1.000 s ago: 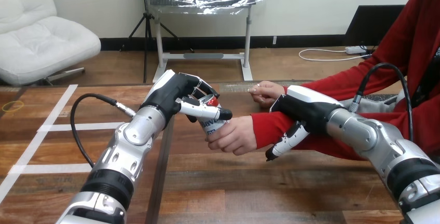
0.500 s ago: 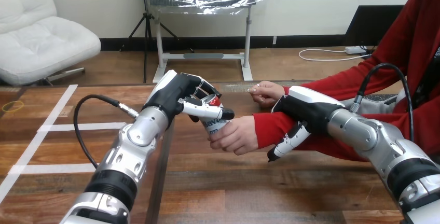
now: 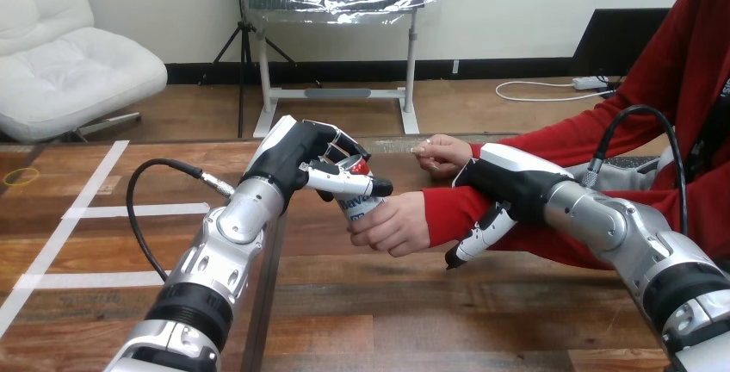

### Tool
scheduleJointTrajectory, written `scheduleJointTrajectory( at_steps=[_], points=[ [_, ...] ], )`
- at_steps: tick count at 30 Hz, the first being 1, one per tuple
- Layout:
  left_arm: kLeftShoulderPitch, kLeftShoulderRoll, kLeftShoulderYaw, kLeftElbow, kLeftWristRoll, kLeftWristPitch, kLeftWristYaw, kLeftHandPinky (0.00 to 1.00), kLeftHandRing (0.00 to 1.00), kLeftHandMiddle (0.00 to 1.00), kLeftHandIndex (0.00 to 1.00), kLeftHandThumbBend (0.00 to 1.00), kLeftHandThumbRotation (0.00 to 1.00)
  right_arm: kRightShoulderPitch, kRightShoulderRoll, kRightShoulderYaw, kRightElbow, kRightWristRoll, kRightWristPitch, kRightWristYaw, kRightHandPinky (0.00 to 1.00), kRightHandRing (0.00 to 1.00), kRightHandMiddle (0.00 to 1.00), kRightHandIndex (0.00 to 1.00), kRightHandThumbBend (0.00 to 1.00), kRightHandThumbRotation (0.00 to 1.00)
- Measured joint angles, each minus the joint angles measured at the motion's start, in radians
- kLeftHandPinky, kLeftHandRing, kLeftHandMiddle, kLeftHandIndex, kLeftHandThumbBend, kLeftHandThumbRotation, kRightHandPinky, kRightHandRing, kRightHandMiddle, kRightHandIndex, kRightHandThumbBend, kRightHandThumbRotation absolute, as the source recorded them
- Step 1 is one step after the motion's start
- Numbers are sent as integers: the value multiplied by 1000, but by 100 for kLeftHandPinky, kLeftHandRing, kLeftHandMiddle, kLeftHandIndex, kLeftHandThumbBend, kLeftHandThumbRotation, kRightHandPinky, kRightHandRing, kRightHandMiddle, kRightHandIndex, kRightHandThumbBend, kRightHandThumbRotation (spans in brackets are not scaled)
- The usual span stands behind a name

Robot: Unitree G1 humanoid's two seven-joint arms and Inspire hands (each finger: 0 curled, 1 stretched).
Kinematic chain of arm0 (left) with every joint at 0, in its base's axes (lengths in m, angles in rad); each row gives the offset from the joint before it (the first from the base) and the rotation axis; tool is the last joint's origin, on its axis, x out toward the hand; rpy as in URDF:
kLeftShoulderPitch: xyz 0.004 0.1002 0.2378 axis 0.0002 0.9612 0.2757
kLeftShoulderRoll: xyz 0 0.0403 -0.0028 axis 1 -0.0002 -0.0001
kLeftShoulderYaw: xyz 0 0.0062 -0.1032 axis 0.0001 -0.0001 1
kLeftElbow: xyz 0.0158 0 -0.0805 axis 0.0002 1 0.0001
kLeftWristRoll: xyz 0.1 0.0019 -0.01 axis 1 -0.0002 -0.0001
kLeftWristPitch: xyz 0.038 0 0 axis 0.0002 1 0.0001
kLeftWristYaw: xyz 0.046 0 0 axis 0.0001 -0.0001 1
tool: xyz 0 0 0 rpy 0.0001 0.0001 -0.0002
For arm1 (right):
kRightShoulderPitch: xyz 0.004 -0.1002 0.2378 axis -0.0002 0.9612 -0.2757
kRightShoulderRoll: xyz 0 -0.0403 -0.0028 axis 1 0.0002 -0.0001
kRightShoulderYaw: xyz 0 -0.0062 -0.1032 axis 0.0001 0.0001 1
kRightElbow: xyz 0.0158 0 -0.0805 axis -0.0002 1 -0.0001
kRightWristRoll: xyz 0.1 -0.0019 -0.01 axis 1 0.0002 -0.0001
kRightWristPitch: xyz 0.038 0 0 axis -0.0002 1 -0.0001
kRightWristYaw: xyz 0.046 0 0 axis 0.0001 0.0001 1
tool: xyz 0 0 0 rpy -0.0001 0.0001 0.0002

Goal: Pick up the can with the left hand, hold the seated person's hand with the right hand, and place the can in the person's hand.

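can (image 3: 362, 206) up off the desk (image 3: 387, 303), near the middle and a little toward the far side, caught between two hands at once. the robot's left hand (image 3: 291, 162) comes in from the left, its arm rising from the bottom edge, and it is closed round the upper part of the can: the fingers wrap the far side by the red top and the thumb (image 3: 346, 183) lies across the near side, pointing right. the can is white lower down and leans slightly.

the person's hand (image 3: 394, 226) reaches in from the right on a red sleeve and grips the lower part of the can from below and beside, so that it touches the can just under the robot's thumb. both hands are on the can together.

the robot's right hand (image 3: 504, 181) rests on top of that same red-sleeved forearm, just behind the wrist, with its silver arm running back to the lower right corner. it touches the sleeve, but whether it truly grips the forearm i cannot tell.

the person's other hand (image 3: 439, 151) lies further back, loosely curled, behind the forearm and apart from the can.

white tape lines (image 3: 129, 211) cross the desk at the left, well apart from all of this.
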Motion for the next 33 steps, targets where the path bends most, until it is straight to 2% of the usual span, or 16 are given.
scheduleJointTrajectory(
  at_steps=[27, 33],
  points=[
    [-8, -5, 0, 0, -2, -2, 5, 39, 44, 45, 45, 75, 0, 0, -4, -1, 0, 1, 0, 0, 23, 26, 31, 31, 81, 14],
    [-8, -6, 1, 0, -5, -2, 4, 43, 50, 52, 50, 73, 0, 0, -5, -1, 0, 2, 0, -1, 22, 25, 30, 30, 81, 15]
  ],
)
